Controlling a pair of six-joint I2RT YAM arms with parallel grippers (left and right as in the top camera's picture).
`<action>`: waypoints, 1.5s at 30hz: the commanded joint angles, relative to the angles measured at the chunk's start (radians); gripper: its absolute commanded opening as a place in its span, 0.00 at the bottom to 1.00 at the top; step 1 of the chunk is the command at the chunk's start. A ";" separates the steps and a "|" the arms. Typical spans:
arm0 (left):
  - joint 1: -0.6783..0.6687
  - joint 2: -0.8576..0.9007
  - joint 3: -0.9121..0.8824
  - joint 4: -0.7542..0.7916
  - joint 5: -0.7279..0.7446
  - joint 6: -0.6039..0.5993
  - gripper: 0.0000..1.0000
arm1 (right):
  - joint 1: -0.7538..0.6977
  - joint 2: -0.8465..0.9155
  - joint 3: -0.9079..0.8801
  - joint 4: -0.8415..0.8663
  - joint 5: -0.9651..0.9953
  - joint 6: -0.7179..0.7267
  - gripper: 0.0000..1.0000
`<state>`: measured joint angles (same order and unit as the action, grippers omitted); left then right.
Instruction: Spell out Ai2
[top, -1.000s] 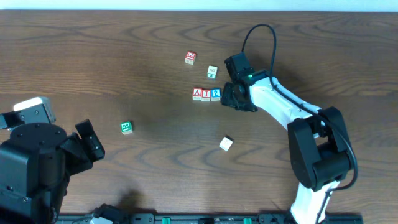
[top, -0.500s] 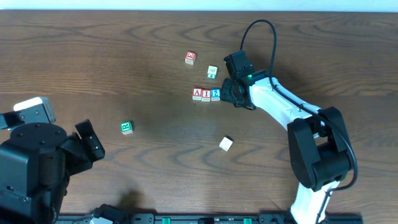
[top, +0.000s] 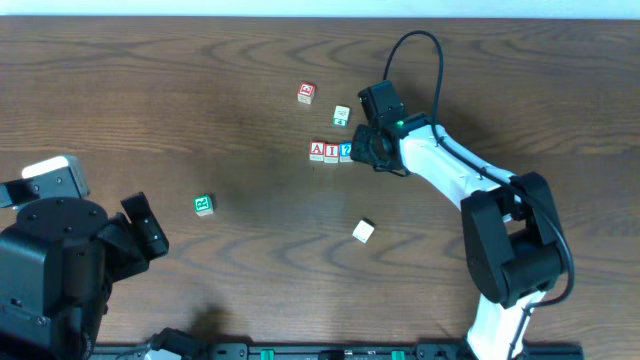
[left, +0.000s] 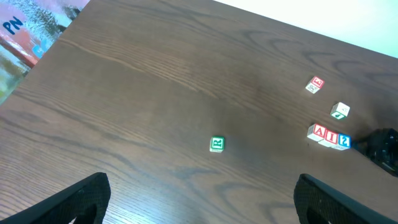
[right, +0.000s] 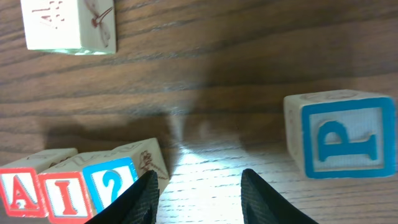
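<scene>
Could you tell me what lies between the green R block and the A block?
Nothing; the overhead view shows only bare table from the R block to the A block.

The row of three blocks (top: 331, 151) sits mid-desk, with the right hand (top: 364, 152) close at its right end. In the right wrist view one finger (right: 138, 198) lies just beside the 2 block (right: 111, 185); whether they touch cannot be told. Bare desk (right: 205, 155) shows in the gap between the fingers. A blue P block (right: 339, 134) bars the right side, and a pale green block (right: 68, 25) stands far and left. Overhead, a red block (top: 306, 93) lies beyond the row, a white block (top: 363, 231) nearer than it, and a green R block (top: 203, 205) well apart to the left. Open wood stretches between that block and the row. The left hand (left: 202, 186) has its fingers spread over bare wood, near left.
</scene>
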<state>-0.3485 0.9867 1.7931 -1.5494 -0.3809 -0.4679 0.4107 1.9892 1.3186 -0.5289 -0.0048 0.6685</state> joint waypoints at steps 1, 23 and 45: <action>0.001 0.003 0.009 -0.005 -0.019 -0.001 0.95 | 0.016 0.012 -0.003 0.003 -0.003 -0.010 0.44; 0.001 0.003 0.009 -0.006 -0.046 0.000 0.95 | -0.014 -0.015 0.041 0.022 0.128 -0.117 0.53; 0.001 0.002 0.027 0.275 0.195 0.569 0.95 | -0.025 -0.772 0.161 -0.277 0.132 -0.723 0.99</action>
<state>-0.3485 0.9928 1.7947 -1.2774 -0.3134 -0.0257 0.3683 1.3312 1.4662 -0.7815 0.1184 0.0818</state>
